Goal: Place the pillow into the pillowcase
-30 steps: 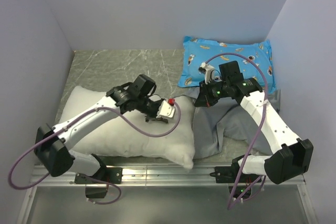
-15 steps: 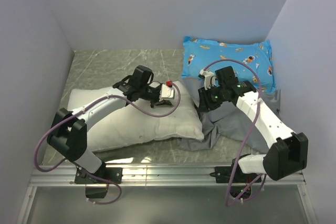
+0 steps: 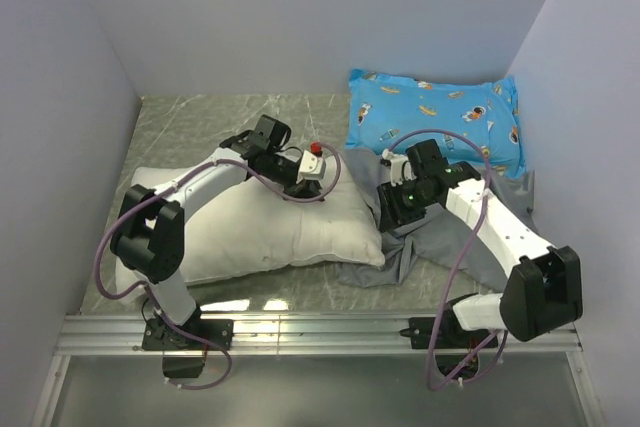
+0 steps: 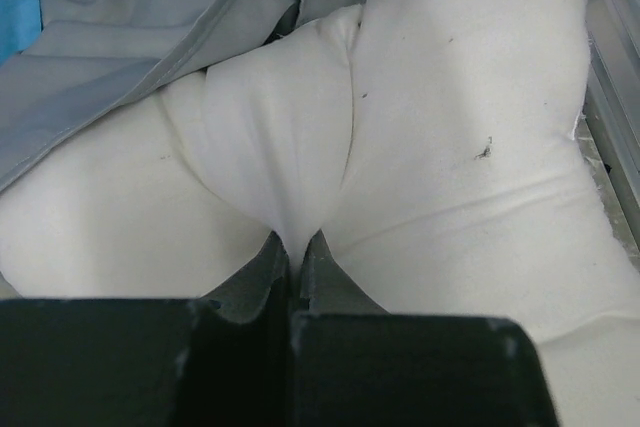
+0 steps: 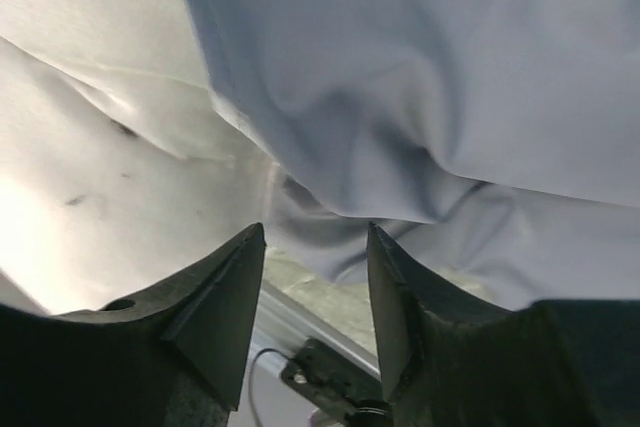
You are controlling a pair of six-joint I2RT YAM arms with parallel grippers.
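The left gripper (image 4: pixel 295 249) pinches a fold of the white pillow (image 3: pixel 265 237) near its far right corner. The right gripper (image 5: pixel 315 235) hangs spread over the grey pillowcase (image 3: pixel 455 232).

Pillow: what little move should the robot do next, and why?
Probably close the open right gripper on the edge of the pillowcase just ahead of it. The left gripper is shut on a pinch of the pillow, whose end lies against the grey cloth, so the opening likely needs holding first.

3 plain pale walls (image 3: pixel 300 17) around a grey marbled tabletop (image 3: pixel 200 127); metal rail (image 3: pixel 320 332) at near edge; lighting seems even.
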